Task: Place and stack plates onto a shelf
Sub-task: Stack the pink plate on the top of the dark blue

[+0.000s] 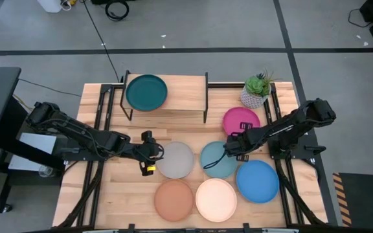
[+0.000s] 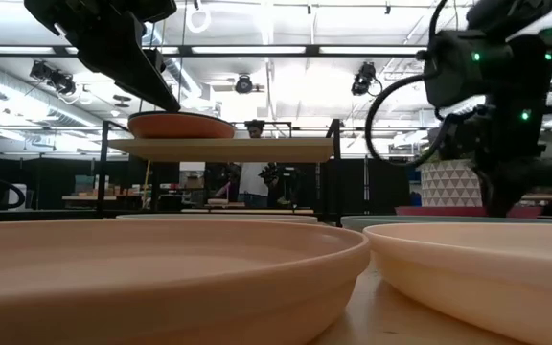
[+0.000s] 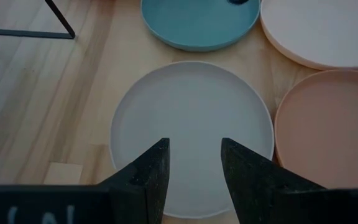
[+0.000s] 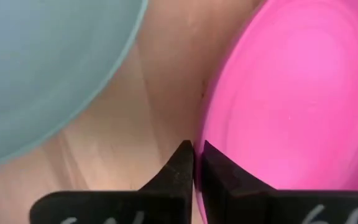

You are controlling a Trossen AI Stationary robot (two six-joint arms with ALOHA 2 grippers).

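Note:
The shelf (image 1: 173, 83) stands at the table's far side with the dark teal plate (image 1: 146, 92) on its left half. The low view shows the same plate (image 2: 180, 125) on the shelf top (image 2: 218, 149). Grey (image 1: 175, 160), pale blue (image 1: 219, 160), bright blue (image 1: 258, 181), terracotta (image 1: 173, 199), cream (image 1: 215, 199) and magenta (image 1: 241, 122) plates lie flat on the table. My left gripper (image 1: 153, 155) (image 3: 194, 155) hovers open over the grey plate (image 3: 191, 118), at its left edge. My right gripper (image 1: 228, 144) (image 4: 196, 152) is shut at the magenta plate's near-left rim. My right gripper pinches the magenta plate's rim (image 4: 202, 118) at its near-left edge, one finger (image 4: 213, 162) over the plate's inside and the other (image 4: 179, 162) outside over the wood. The fingers come slanting down from the table's right. The plate lies flat on the table.
A potted plant (image 1: 258, 90) in a white pot stands at the far right, beside the magenta plate. The shelf's right half (image 1: 186, 87) is bare wood. The plates lie close together across the table's middle and near side, with bare wood (image 1: 118, 188) at the near left.

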